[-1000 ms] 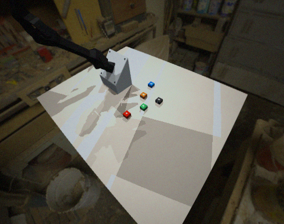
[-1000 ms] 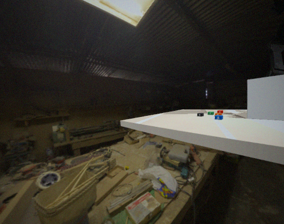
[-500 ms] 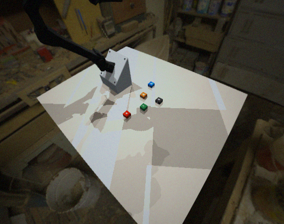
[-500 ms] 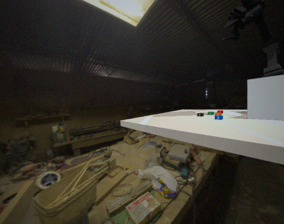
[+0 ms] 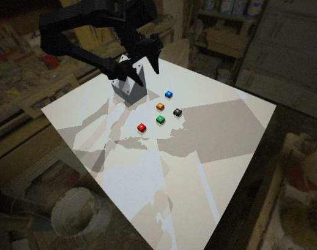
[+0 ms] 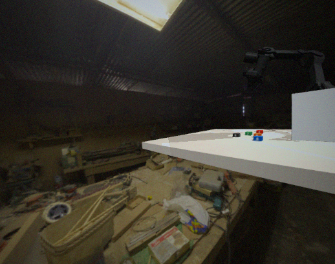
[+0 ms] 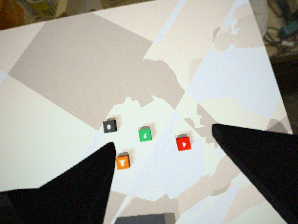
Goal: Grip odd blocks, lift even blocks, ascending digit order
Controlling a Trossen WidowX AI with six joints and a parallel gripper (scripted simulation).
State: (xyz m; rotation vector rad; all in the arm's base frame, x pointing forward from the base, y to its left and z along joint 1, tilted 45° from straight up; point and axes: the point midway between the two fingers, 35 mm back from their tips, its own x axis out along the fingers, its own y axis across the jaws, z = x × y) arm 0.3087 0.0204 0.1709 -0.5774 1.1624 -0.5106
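Five small blocks lie close together on the white table (image 5: 206,184) (image 6: 250,158) (image 7: 60,75). They are a blue block (image 5: 168,94) (image 6: 258,138), an orange block (image 5: 160,106) (image 7: 122,161), a black block (image 5: 177,112) (image 6: 236,134) (image 7: 109,126), a green block (image 5: 160,119) (image 6: 248,133) (image 7: 145,134) and a red block (image 5: 141,127) (image 6: 259,131) (image 7: 183,143). Their digits are too small to read. My gripper (image 5: 149,78) (image 7: 164,138) is open and empty. It hangs well above the blocks and points down at them. The blue block does not show in the wrist view.
The arm's grey mounting block (image 5: 130,89) (image 6: 316,113) stands on the table just behind the blocks. Around the table is a cluttered workshop with a white bucket (image 5: 73,211) below the near-left edge.
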